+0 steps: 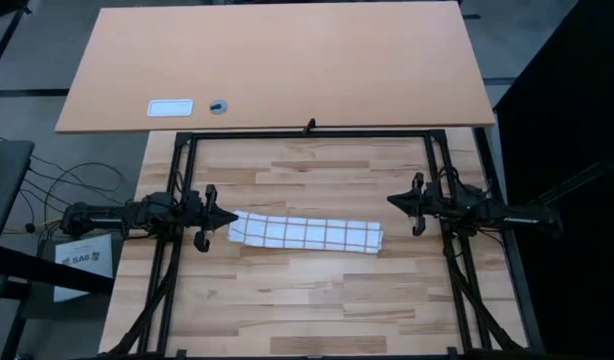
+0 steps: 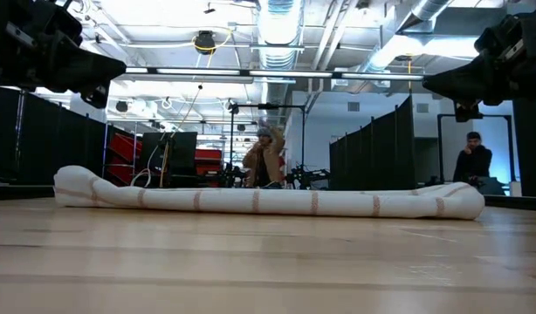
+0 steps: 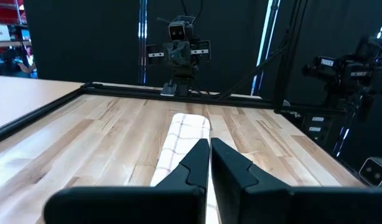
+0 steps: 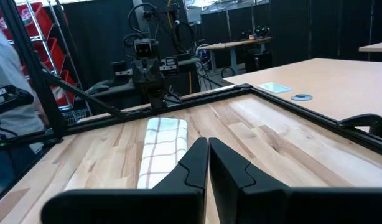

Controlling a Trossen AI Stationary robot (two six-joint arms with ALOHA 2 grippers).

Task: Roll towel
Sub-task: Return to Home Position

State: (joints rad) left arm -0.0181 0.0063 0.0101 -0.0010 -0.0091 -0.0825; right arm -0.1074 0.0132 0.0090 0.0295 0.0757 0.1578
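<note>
The towel [image 1: 305, 234], white with thin brown-orange check lines, lies as a long low roll on the wooden table, running left to right across its middle; the low view shows the towel [image 2: 268, 201] resting along its whole length. My left gripper [image 1: 231, 217] hovers shut just off the roll's left end, pointing level toward the right. My right gripper [image 1: 392, 201] hovers shut above and a little beyond the roll's right end, pointing left. In the wrist views the towel [image 3: 181, 140] [image 4: 161, 146] stretches away beyond my left gripper [image 3: 209, 146] and my right gripper [image 4: 208, 144].
A black metal frame [image 1: 307, 134] borders the wooden worktop. Beyond it stands a tan table with a small white card [image 1: 170, 107] and a small round object [image 1: 218, 105]. People stand in the room behind [image 2: 266, 157]. Bare wood lies on the near side of the towel [image 1: 307, 300].
</note>
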